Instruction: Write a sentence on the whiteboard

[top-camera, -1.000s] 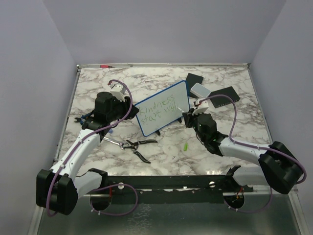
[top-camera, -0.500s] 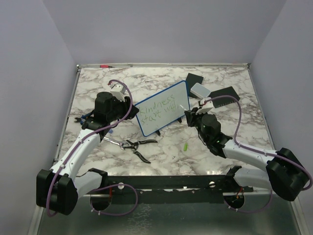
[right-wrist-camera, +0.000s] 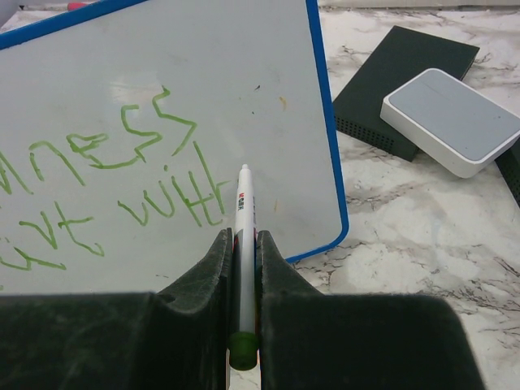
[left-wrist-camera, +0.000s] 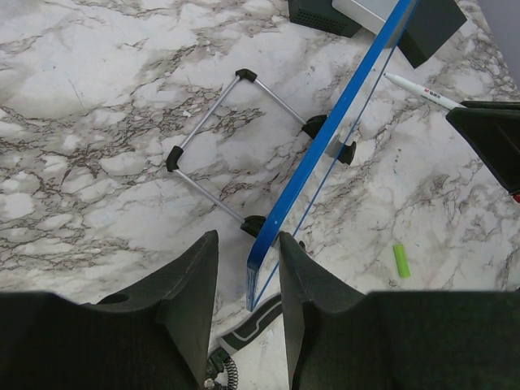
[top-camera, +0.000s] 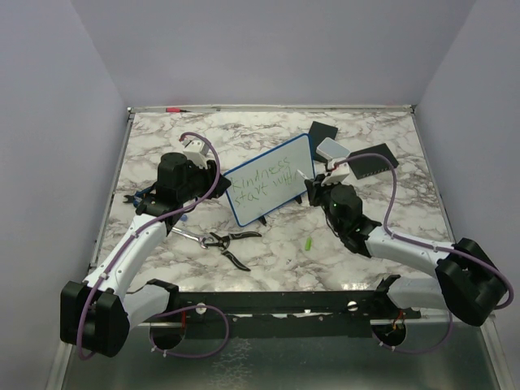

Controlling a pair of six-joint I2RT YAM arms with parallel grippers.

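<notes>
right hand [right-wrist-camera: 242,268] – pinched shut on marker [right-wrist-camera: 245,213], tip mid-frame just right of "with" | left hand [left-wrist-camera: 248,272] – part open, straddling whiteboard [left-wrist-camera: 325,154] left edge | sentence [right-wrist-camera: 122,154] – two green lines, left of frame | next: little room before blue frame, so write small and press lightly, or wire stand [left-wrist-camera: 211,122] may slip

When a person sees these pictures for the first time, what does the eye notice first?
The blue-framed whiteboard stands propped at the middle of the table, with green handwriting in two lines. The right gripper is shut on a white pen aimed at the board just after the last word, while the left gripper straddles the board's left edge.
</notes>
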